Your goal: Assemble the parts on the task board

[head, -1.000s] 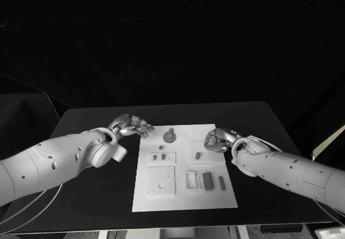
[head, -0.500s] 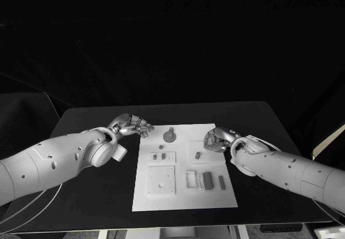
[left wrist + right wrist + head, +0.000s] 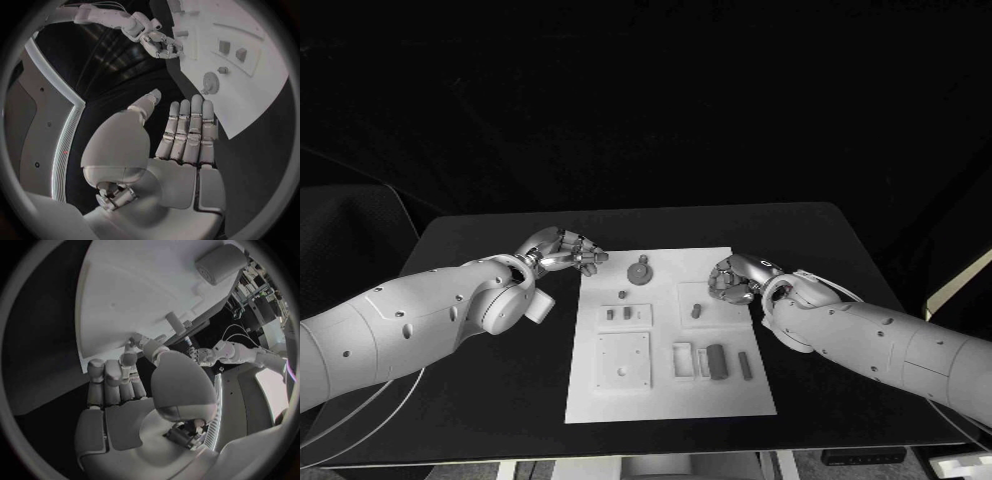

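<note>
Both hands hover empty at the board [image 3: 668, 400]: left hand [image 3: 564, 252] beside its far-left corner, right hand [image 3: 737, 277] over its right edge, fingers loosely curled. Parts [image 3: 711, 362] lie on it; a careless reach could scatter them.

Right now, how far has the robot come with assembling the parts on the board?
Little looks done. On the task board the parts still lie apart: a round part, a small part and two bars loose near the front. Nothing is in hand: the left hand is at the board's left edge, the right hand over its right edge, neither holding a part. Nearly all the assembly seems left.
</note>
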`<state>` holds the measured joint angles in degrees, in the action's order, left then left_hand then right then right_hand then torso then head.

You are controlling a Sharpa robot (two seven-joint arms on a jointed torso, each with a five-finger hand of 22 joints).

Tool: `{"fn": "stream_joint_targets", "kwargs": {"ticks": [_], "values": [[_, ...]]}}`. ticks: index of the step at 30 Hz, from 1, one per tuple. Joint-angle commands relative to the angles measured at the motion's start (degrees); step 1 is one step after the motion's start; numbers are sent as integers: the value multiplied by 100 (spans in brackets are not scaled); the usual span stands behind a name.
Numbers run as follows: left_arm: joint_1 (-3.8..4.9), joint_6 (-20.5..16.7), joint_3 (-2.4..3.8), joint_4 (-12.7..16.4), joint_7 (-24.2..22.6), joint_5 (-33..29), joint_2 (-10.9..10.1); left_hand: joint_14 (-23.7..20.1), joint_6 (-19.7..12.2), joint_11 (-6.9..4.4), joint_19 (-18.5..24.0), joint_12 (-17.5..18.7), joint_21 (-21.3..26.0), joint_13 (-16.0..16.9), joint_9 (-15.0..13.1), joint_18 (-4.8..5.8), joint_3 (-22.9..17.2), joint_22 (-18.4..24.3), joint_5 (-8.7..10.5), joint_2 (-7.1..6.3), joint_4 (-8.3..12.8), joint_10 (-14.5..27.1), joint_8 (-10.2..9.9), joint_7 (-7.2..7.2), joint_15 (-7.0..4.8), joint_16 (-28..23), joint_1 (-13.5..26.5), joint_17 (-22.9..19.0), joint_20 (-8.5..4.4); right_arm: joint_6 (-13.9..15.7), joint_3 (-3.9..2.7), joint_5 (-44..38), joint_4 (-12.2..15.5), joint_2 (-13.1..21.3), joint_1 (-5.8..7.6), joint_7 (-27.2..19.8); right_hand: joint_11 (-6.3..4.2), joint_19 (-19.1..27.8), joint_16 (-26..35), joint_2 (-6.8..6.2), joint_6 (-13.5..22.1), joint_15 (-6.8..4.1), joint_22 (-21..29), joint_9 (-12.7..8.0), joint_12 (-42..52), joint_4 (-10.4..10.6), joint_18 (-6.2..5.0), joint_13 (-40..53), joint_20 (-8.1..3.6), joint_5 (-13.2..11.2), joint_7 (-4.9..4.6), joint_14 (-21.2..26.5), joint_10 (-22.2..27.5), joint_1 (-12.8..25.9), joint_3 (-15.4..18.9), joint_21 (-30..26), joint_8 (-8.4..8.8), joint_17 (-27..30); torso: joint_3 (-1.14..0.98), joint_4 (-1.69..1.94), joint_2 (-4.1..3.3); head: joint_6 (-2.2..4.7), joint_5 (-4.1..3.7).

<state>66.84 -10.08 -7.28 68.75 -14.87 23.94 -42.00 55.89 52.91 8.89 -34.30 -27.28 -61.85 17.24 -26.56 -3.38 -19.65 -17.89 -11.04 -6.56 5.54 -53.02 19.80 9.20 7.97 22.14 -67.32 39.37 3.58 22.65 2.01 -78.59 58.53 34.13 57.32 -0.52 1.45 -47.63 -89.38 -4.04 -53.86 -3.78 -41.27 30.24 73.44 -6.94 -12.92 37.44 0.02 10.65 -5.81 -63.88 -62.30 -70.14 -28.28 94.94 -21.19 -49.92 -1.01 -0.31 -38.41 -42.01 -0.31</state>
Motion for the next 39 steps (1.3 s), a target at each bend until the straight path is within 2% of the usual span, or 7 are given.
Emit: {"fn": "stream_joint_targets", "kwargs": {"ticks": [1,20,30,32,39], "values": [[5,63,4,9,-38,-15,6,-51,-32,4,40,24,39,-4,-5,-24,30,-7,11,3,1,46,-27,-16,4,-33,42,-9,-18,-139,30,-157,-11,-6,-46,125,1,-51,-40,71,-438,-14,-9,45,20,-3,-154,-7,9,18,-234,-26,-39,-12,-41,804,-84,-11,0,-1,1,-4,-5],[5,62,4,-20,-43,-15,-1,-53,-30,4,44,31,42,-3,-6,-23,31,-8,10,7,0,49,-26,-16,5,-42,42,-12,-18,161,29,-172,9,14,-46,172,-6,-72,-57,80,-575,-19,-26,73,39,-5,-156,-10,9,15,-213,-55,-79,-4,-63,821,-141,-18,2,-3,3,-1,-29],[5,60,4,-63,-40,-15,2,-54,-30,4,46,34,43,-2,-6,-22,31,-8,10,8,0,50,-25,-16,5,-45,42,-13,-18,198,17,-117,150,143,-44,144,-7,-77,-61,84,-598,-20,-29,77,42,1,-156,-11,9,15,-210,-63,-88,5,-65,824,-151,-19,-4,-5,3,19,-42],[5,62,4,-73,-40,-15,2,-54,-30,4,47,35,43,-2,-6,-22,31,-8,10,8,0,50,-25,-16,5,-46,42,-14,-17,215,6,-90,198,174,-43,129,-7,-78,-61,83,-601,-20,-29,77,42,1,-156,-11,10,14,-210,-64,-89,7,-64,825,-152,-19,-2,-7,4,28,-41],[5,70,4,-96,-33,-14,-2,-54,-29,5,48,37,44,-2,-7,-22,32,-9,10,9,0,52,-25,-16,6,-49,43,-15,-17,219,-95,7,403,293,-38,134,-8,-81,-63,77,-611,-20,-32,79,43,4,-156,-12,10,12,-209,-68,-93,15,-62,827,-155,-19,-3,-2,0,37,-51]]}}
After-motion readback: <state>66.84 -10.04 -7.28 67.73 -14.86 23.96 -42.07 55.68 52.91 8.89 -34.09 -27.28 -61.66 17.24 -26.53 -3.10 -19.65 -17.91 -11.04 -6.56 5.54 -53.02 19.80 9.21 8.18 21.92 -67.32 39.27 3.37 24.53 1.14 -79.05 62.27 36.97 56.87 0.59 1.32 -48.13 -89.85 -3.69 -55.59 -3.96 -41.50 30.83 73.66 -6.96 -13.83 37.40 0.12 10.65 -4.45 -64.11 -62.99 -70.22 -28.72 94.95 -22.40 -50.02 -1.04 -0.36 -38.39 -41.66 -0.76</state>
